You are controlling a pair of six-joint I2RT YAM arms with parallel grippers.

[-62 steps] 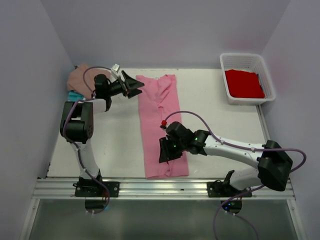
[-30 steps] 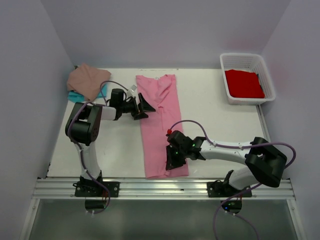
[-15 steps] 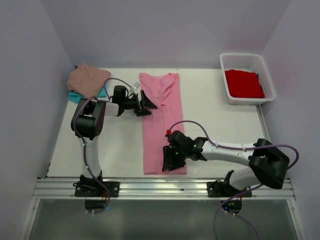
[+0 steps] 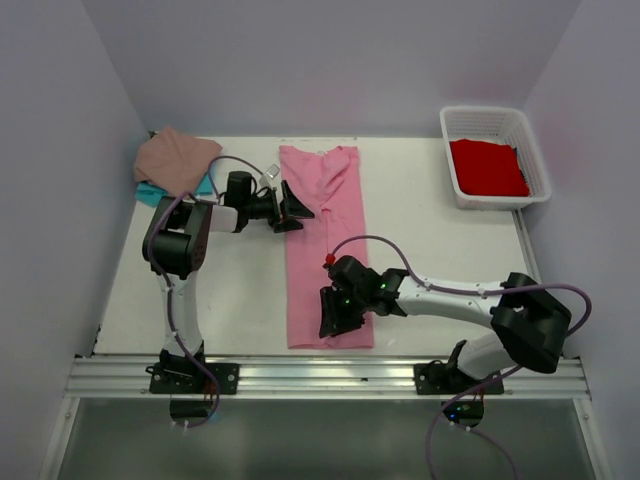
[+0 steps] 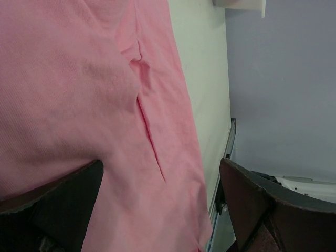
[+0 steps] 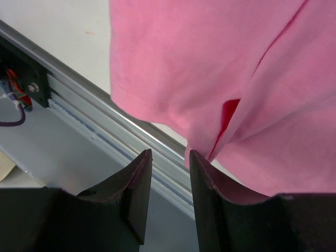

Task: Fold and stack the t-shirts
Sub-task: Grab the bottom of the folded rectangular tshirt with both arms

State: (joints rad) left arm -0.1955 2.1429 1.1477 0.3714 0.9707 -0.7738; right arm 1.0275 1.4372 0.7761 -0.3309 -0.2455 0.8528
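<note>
Pink shirt (image 4: 322,230) lies mid-table (image 4: 430,240) as a long strip, sides already folded in, collar end far, hem end at the near edge. My read: next is the end-to-end fold, so the arms sit at opposite ends of it.

Left gripper (image 4: 296,208) is low at the strip's left edge, toward the collar end. In the left wrist view the fingers (image 5: 50,210) are spread wide with pink cloth filling the gap. It holds nothing I can see; probably there to pin or pinch the edge. Can't tell whether the tips touch the fabric.

Right gripper (image 4: 333,312) is over the hem end. In the right wrist view its fingers (image 6: 131,194) stand a narrow slit apart with only the rail (image 6: 79,121) showing between them, so no cloth is in the jaws. The hem sits just beyond the tips (looks lined up for a hem grab, not taken yet).

Tan shirt (image 4: 175,160) sits on the teal shirt (image 4: 150,192) in the far-left corner: that's the stack. Red shirt (image 4: 488,166) is in the basket (image 4: 482,112), far right.

Hard to read:
- The right arm covers part of the hem from above.
- Teal is mostly buried under tan.
- The dark red patch inside a pink fold in the right wrist view is probably shadow; unsure.
</note>
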